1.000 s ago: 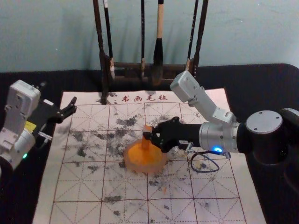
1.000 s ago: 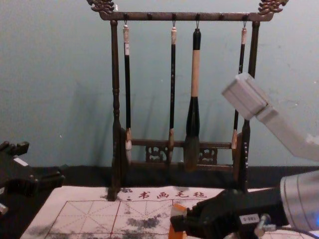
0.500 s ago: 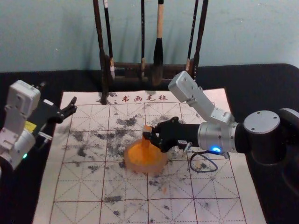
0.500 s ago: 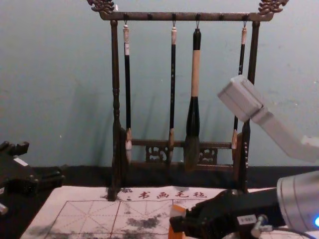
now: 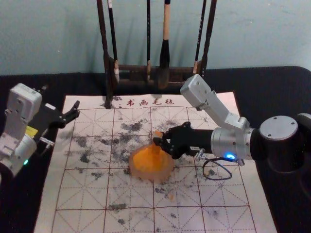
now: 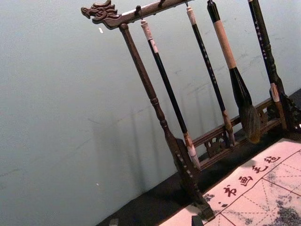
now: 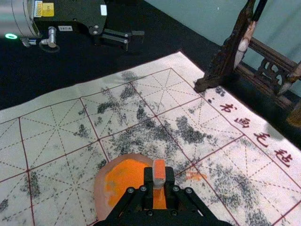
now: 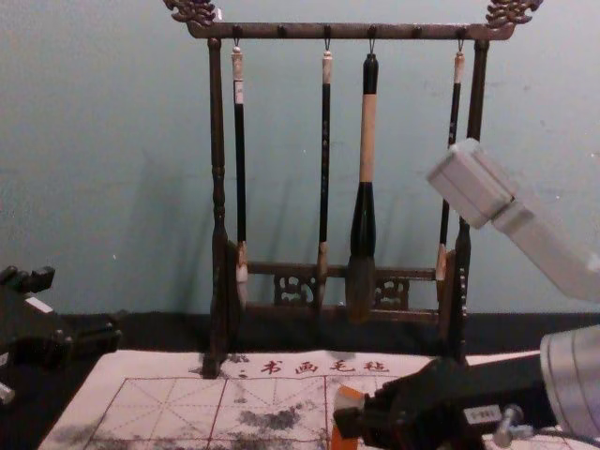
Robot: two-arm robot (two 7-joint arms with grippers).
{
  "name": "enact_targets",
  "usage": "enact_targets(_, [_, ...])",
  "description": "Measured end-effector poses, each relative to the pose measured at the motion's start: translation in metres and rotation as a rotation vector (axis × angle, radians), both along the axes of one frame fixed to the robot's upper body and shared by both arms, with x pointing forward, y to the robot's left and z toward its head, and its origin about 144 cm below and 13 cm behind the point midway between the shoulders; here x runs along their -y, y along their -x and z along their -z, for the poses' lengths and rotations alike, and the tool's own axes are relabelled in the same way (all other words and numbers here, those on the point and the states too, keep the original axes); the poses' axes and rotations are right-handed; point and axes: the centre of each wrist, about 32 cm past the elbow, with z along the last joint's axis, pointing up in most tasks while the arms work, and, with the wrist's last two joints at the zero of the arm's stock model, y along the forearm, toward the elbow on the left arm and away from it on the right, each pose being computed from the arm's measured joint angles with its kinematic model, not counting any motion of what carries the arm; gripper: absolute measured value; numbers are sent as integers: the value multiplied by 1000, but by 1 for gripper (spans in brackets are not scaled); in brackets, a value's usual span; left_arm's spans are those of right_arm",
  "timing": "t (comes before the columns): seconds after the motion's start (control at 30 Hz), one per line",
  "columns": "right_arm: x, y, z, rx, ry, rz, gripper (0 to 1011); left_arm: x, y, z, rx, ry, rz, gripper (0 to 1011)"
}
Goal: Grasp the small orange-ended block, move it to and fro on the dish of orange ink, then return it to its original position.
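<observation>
Faces a white mat [image 5: 228, 194] with red gridlines and, behind, a dark carved wooden rack [image 8: 217, 187]. Holds the black left gripper [image 8: 80, 307] spread open, idle near the mat's far left corner. In the black right gripper [image 5: 159, 141], over the round pinkish dish [image 7: 100, 193] of orange ink, clamps the small rectangular orange-ended block [image 7: 159, 170] upright.

Place: robot workstation, lab-like in character, fitted out as a calligraphy and painting table. Contents: one dark wooden rack [image 8: 352, 31] with dragon-head ends, hung with brushes [image 8: 367, 141] in assorted sizes; one pale mat [image 5: 82, 194], ruled in squares with dashed guides, ink-smudged, lettered with red Chinese characters [image 5: 150, 102]; one shallow dish [image 5: 133, 170] of orange ink [image 5: 143, 158]; dark table surface [image 5: 272, 82]; blue-green wall [image 8: 112, 141], faintly scuffed; two jointed robot arms [image 5: 276, 127], metal and black.
</observation>
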Motion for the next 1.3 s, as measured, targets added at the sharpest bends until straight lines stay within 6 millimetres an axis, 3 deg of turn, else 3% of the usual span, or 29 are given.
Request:
enact_targets(0.63, [9,14,-3,-8,-5,-29,129,0,0,0,0,0,0,1001])
enact_targets(1.3, [-1,20,1,-24,-7,-70,129,0,0,0,0,0,0,1001])
